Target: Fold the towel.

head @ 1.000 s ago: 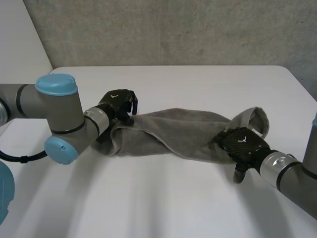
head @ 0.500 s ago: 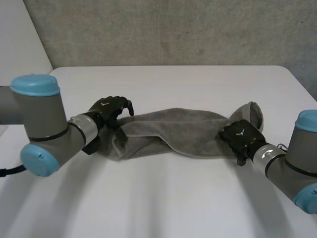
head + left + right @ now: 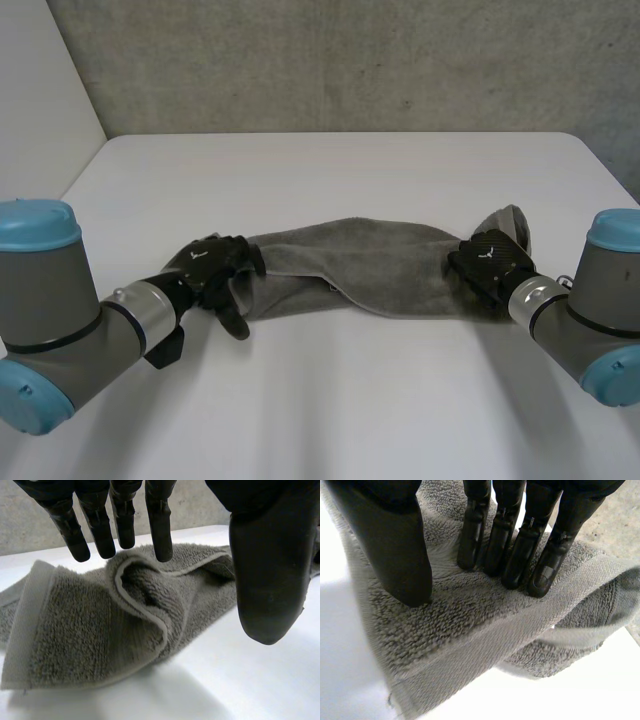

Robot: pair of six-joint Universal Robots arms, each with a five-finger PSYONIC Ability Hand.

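Note:
A grey towel (image 3: 360, 265) lies bunched into a long strip across the middle of the white table (image 3: 330, 400). My left hand (image 3: 215, 265) hovers at the strip's left end, open. In the left wrist view its fingers (image 3: 160, 525) hang straight just above the rumpled towel (image 3: 100, 625), holding nothing. My right hand (image 3: 487, 262) rests on the strip's right end. There its fingers (image 3: 520, 545) and thumb stand spread, with their tips pressing down on the towel (image 3: 470, 620). A folded-over flap of the towel lies beyond the fingertips.
A grey concrete wall (image 3: 350, 60) runs behind the table's far edge. Bare white tabletop lies in front of the towel and behind it. Both arms reach in from the near corners.
My left hand has let go of the towel's left end and drawn back toward the near side. My right hand has shifted up onto the right end, its fingers coming down on it.

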